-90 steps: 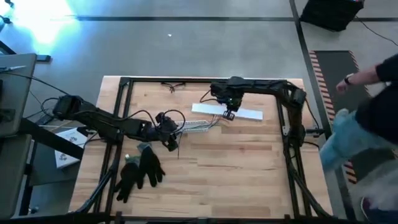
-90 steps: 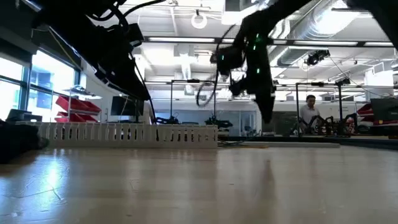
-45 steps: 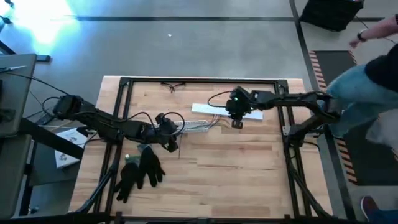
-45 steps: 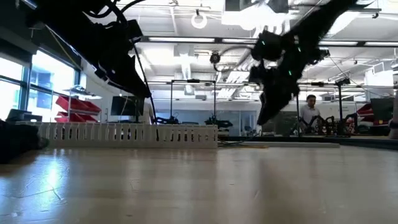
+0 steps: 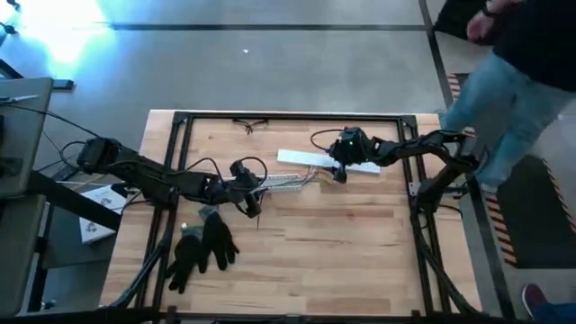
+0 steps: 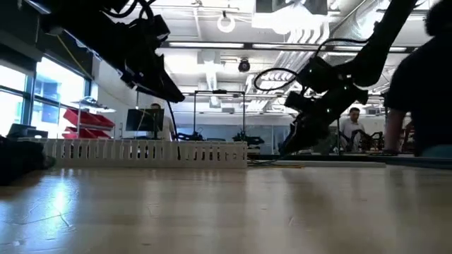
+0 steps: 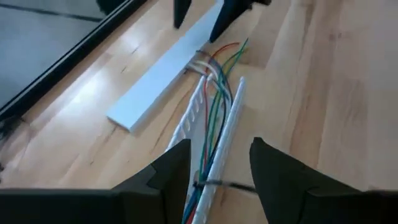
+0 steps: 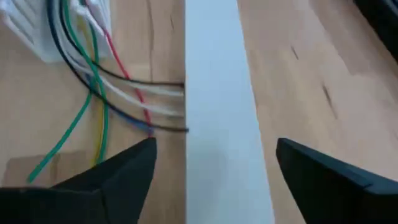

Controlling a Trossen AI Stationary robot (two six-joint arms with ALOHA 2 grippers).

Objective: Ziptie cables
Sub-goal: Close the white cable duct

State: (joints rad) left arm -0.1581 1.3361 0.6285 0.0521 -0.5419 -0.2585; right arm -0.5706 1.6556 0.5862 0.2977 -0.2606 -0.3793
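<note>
Your right end effector (image 8: 211, 180) straddles the flat white plastic strip while the left end effector (image 7: 217, 168) lines up over the wires.

In the right wrist view your right fingers stand wide apart on either side of the flat white plastic strip (image 8: 214, 93), holding nothing; that spacing looks chosen so you can clamp or steady the strip. The thin green, red, white, yellow and dark wires (image 7: 214, 106) lie in the white slotted plastic channel (image 7: 233, 118) at upper centre of the wooden desk (image 5: 342, 261) in the high view, their loose ends fanning out against the strip. Your left fingers are also spread and empty, poised above the channel. No ziptie is clearly identifiable; a thin dark band across the channel near your left fingertips is too indistinct to name. A person (image 5: 513, 63) stands at the upper right, partly cut off.
</note>
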